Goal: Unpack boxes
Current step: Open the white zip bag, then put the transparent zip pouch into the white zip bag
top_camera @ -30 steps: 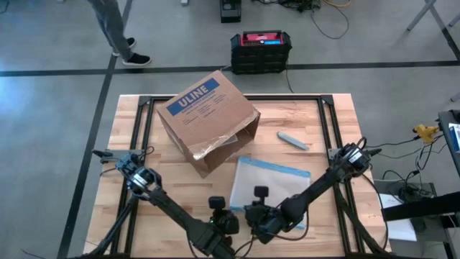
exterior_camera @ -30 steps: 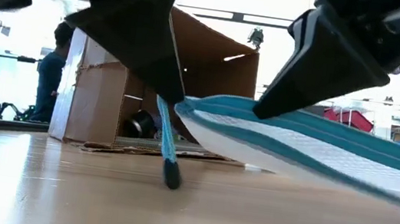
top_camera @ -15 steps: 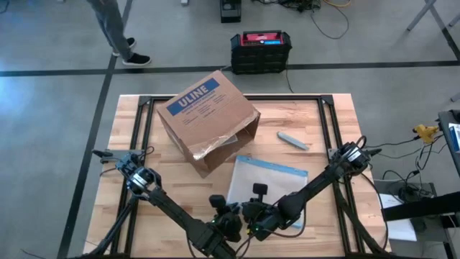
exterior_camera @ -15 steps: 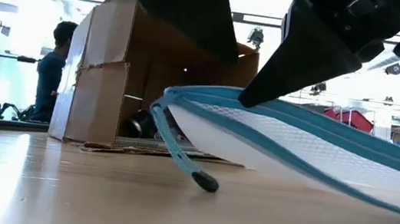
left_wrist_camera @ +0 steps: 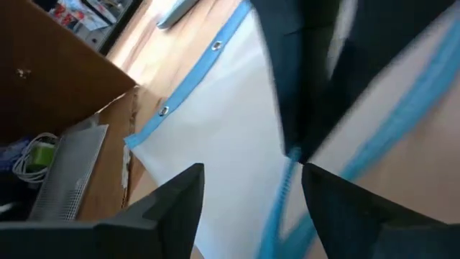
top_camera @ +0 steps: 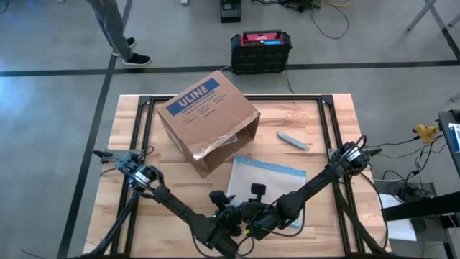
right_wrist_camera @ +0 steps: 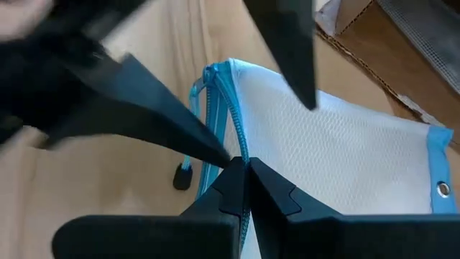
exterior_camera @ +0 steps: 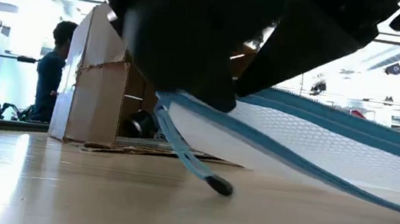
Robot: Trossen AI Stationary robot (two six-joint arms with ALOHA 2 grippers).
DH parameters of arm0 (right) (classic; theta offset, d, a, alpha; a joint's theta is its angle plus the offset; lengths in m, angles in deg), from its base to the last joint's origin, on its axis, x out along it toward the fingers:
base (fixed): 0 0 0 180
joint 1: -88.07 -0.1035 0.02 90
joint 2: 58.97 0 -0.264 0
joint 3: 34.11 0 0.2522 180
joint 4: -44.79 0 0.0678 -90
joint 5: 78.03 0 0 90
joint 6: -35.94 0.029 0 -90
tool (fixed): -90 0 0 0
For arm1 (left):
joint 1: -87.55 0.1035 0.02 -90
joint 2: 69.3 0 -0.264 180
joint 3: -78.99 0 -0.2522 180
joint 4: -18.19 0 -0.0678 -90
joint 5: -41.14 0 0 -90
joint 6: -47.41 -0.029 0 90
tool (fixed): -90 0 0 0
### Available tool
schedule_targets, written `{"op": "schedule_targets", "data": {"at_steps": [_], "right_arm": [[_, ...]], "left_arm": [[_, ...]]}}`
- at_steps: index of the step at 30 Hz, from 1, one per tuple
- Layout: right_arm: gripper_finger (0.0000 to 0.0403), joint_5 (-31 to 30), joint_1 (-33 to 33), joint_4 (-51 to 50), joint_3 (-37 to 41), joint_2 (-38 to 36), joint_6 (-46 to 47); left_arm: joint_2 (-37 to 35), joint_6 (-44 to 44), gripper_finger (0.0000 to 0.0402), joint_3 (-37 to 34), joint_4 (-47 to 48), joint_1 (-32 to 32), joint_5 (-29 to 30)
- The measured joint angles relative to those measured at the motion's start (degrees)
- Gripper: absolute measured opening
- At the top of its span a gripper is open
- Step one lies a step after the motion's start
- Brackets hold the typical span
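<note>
The brown cardboard box (top_camera: 208, 119) with the blue ULINE label lies on its side at the table's far middle, its open end facing the near right. In front of it lies a clear, blue-edged zip pouch (top_camera: 269, 180). My right gripper (right_wrist_camera: 243, 164) is shut on the pouch's near zip edge. My left gripper (left_wrist_camera: 253, 173) is open at the pouch's near left corner, one finger on each side of the zip edge; whether they touch it cannot be told. The blue pull cord (exterior_camera: 190, 157) hangs from that corner with its black end (exterior_camera: 219, 185) above the table. My right gripper pinches the pouch's blue zip edge (right_wrist_camera: 237, 147) between its two fingertips, close to the near left corner. The fingers come from the table's near side, slanting down. The near edge (exterior_camera: 289, 139) is raised off the table, and the pouch slopes down toward its far end.
A flat grey bar (top_camera: 292, 140) lies to the right of the box. A grey device (left_wrist_camera: 72, 173) and a coiled cable (left_wrist_camera: 34, 155) show inside the box. A black crate with a red top (top_camera: 261, 50) stands on the floor beyond. A person (exterior_camera: 52, 69) stands far left.
My left gripper has opened and let go of the pull cord, then rolled and moved right, in toward the pouch's corner. The cord, held upright before, now slants from the corner down toward the table. My right gripper keeps its hold on the raised zip edge.
</note>
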Motion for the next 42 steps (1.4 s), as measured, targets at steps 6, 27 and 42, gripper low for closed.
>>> {"op": "schedule_targets", "data": {"at_steps": [6, 27, 42], "right_arm": [[0.0, 0.7, -0.1, -2.0, -0.1, -0.2, -0.2], [0.0182, -9.2, -9.5, -27.0, 1.6, -11.9, 18.1], [0.0172, -11.2, -2.5, -26.3, 3.4, -13.4, 2.2]], "left_arm": [[0.0, 0.7, 0.0147, -3.0, -6.8, 1.1, -0.1], [-0.7, 2.1, 0.0001, -3.7, -5.0, 3.7, 8.9], [-8.4, 2.1, 0.0, -3.3, -5.4, 5.6, 4.6]]}}
